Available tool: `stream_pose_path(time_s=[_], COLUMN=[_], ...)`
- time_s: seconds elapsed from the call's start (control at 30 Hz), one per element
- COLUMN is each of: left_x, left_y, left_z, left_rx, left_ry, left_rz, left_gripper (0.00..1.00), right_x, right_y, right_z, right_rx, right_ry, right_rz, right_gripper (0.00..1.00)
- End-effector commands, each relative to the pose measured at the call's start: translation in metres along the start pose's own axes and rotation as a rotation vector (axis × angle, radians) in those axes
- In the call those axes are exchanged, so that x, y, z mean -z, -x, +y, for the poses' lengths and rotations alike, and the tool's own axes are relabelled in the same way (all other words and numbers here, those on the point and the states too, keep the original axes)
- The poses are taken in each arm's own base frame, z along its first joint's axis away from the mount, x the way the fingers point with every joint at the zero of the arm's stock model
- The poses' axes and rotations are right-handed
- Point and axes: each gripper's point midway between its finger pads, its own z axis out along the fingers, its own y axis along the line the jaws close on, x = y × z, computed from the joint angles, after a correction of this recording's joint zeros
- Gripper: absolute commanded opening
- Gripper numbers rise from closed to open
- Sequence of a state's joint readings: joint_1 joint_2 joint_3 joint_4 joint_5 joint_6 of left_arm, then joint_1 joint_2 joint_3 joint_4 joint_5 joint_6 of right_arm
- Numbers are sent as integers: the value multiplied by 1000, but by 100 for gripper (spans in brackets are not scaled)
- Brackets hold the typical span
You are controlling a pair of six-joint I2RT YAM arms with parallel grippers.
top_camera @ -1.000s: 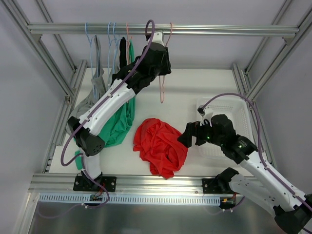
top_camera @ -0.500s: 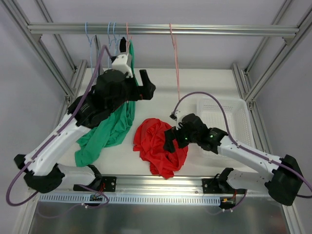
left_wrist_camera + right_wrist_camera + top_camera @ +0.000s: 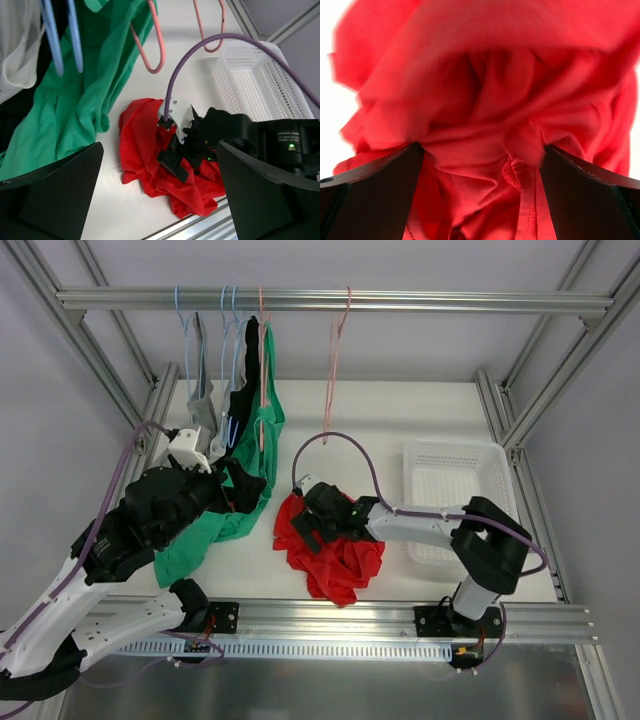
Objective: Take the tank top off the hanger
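Toward the front edge of the table (image 3: 380, 420), at the middle: red tank top (image 3: 340, 560) in a crumpled heap, flat on the surface, off any hanger. Down on the heap's left part, the right gripper (image 3: 300, 527), fingers spread wide, red folds lying between them in the wrist view. Left of that, the left gripper (image 3: 245, 490), fingers wide apart, nothing between them, just beside a green shirt (image 3: 225, 525). By the right edge, a white basket (image 3: 460, 452), well apart from the heap. Farther back, the green shirt's top up on a pink hanger (image 3: 262, 360). At the far end, a rail (image 3: 450, 302) with blue hangers (image 3: 185, 325), a grey garment (image 3: 200, 400), a black garment (image 3: 250, 345), and a second pink hanger (image 3: 333, 370), bare, hanging alone.
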State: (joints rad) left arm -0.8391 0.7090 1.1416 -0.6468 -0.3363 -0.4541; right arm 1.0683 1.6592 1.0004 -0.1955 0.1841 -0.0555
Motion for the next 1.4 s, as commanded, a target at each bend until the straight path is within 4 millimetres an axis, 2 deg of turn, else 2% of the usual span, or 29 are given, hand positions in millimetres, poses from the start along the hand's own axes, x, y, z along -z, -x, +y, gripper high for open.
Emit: stream_pose_path(time_s=[0.0,0.03,0.1,0.13,0.17,0.2,0.23,0.27,0.33,0.37,0.43,0.47,0.57,0.6,0.63,0.67,0.7,0.77,0.83,0.9,0.93,1.0,1.03,1.13,1.17,1.2,1.23,1.37], left_x=[15,17,22,23,23,26,25,27,23,24,21,21,20,20,20,20,20,21,22,24,25,27,28,29,29,29,29,31], left_y=[-3,-4,-4,-8,-10,-11,-18,-19,-31,-32,-40,-40,-42,-43,-42,-41,-42,-42,-41,-40,-41,-38,-38,-36,-35,-34,-34,-30], left_z=[16,19,23,26,27,30,33,36,47,51,63,65,71,71,71,71,72,73,74,75,76,77,77,76,75,74,74,70], left_rx=[-46,-54,-79,-101,-109,-116,-138,-140,-142,-130,-115,-112,-120,-122,-122,-124,-123,-122,-119,-107,-104,-91,-88,-81,-80,-78,-78,-71], left_ry=[35,39,37,40,40,37,42,42,83,100,154,163,192,191,193,193,197,201,202,200,203,205,204,199,197,193,194,179], left_rz=[-16,-18,-29,-19,-17,-22,-12,-19,-14,-25,-26,-31,-32,-30,-32,-34,-35,-41,-46,-58,-60,-76,-78,-81,-83,-83,-82,-88], left_gripper=[99,98,99,99,99,98,98,99,99,99,99,99,99,99,99,99,99,99,99,99,98,99,99,99,99,99,98,99], right_x=[-19,-24,-26,-21,-19,-15,-1,5,24,49,78,110,153,182,192,206,230,255,289,313,331,348,363,376,377,375,371,342], right_y=[0,-7,-14,-11,-15,-14,0,-5,3,20,29,47,54,67,61,64,66,69,71,71,72,70,76,77,76,75,69,50], right_z=[2,5,14,16,15,12,12,7,4,0,-9,-18,-37,-43,-49,-56,-63,-72,-85,-104,-112,-131,-141,-168,-186,-195,-211,-249], right_rx=[31,39,40,20,9,-5,-21,-24,-39,-60,-76,-108,-107,-124,-112,-114,-124,-132,-148,-167,-167,-155,-172,-181,-216,-239,-296,-429], right_ry=[-54,-49,-29,-23,-27,-41,-27,-38,-26,-20,-36,-48,-97,-91,-107,-126,-132,-148,-170,-247,-275,-369,-416,-547,-617,-640,-653,-664], right_rz=[6,26,14,-10,-26,-48,-109,-121,-171,-249,-296,-387,-440,-504,-486,-507,-534,-570,-610,-629,-630,-624,-645,-613,-582,-562,-533,-424], right_gripper=[100,97,78,65,40,30,17,0,0,0,0,0,0,0,0,0,0,0,0,0,0,0,0,0,0,0,0,0])
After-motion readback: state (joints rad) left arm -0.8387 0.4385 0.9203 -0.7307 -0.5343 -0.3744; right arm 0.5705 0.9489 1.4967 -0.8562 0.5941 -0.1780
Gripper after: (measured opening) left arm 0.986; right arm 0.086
